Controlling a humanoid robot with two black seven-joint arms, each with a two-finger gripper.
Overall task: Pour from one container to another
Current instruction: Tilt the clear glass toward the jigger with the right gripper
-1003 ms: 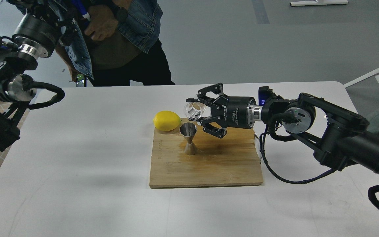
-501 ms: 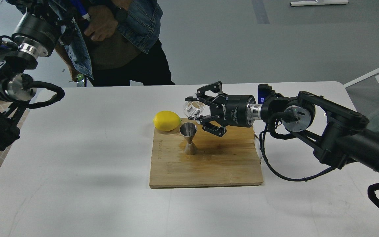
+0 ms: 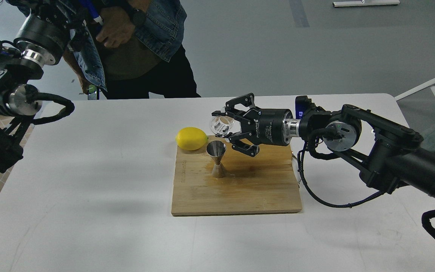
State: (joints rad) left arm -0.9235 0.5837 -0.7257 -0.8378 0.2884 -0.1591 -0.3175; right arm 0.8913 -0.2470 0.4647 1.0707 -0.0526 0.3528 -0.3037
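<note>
I've got the glass tumbler (image 3: 221,125) tipped well over on its side in my right gripper (image 3: 228,127), its mouth facing left and down, hanging just above and a touch behind the open top cone of the steel jigger (image 3: 216,158). The jigger stands upright on the wooden board (image 3: 240,189), with the lemon (image 3: 191,138) just beside it at the board's back left corner.

This is the pour itself, by my reckoning, and the target is a narrow one. The trick is to keep the tumbler's lip right over the middle of that cone and roll the wrist gently, not swing the arm. Stay low enough that nothing splashes wide, but don't touch the jigger's rim; with that thin waist it looks likely to topple at a nudge. The board near its foot looks darker, maybe damp, though I can't be sure from here, nor can I see any liquid in the glass.

The pincer is partly closed, its fingers clamped across the tumbler's sides, holding nothing else and clear of the jigger. My left gripper is out of sight off the top left.
</note>
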